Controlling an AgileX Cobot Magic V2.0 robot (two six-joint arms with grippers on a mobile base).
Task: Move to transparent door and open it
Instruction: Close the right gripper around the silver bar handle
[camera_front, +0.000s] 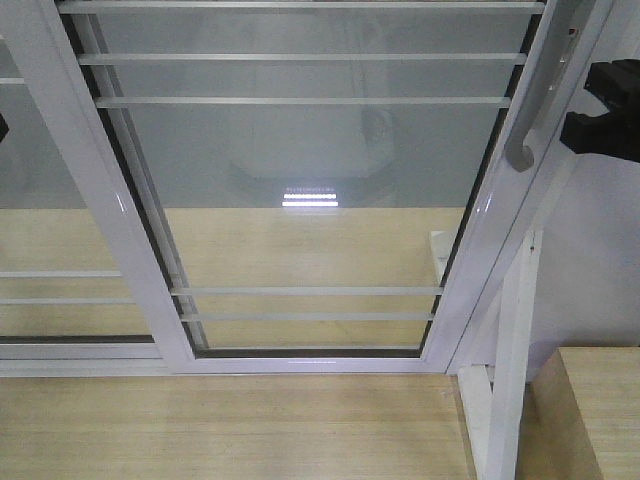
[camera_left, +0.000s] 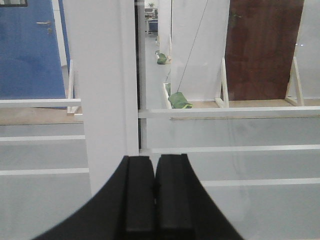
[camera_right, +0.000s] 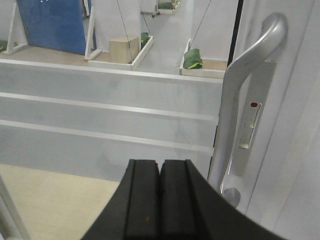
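White aluminium frames the transparent door (camera_front: 300, 150), which fills the middle of the front view. Its clear glass is crossed by thin horizontal bars near the top and near the bottom edge. At its left edge stands a second barred glass panel (camera_front: 45, 250).

In the left wrist view, the left gripper (camera_left: 155, 197) has its two black fingers pressed together with nothing between them. It faces a broad white upright (camera_left: 105, 90) of the framing, and contact cannot be judged. Through the glass a blue door (camera_left: 30, 50), a green bag (camera_left: 179, 101) and a brown panel (camera_left: 262, 50) show beyond.

On the door's right edge sits the curved grey handle (camera_right: 240, 100), with a small lock plate (camera_right: 249, 125) bearing a red dot just beside it.

The right gripper (camera_right: 160, 200) is likewise closed on nothing. It is near the lower end of the handle, seemingly apart from it. In the front view it shows black at the right edge, level with the handle.

Below lies a pale wood floor (camera_front: 220, 430). A white stand (camera_front: 505, 380) and a wooden box (camera_front: 590, 410) occupy the lower right corner.
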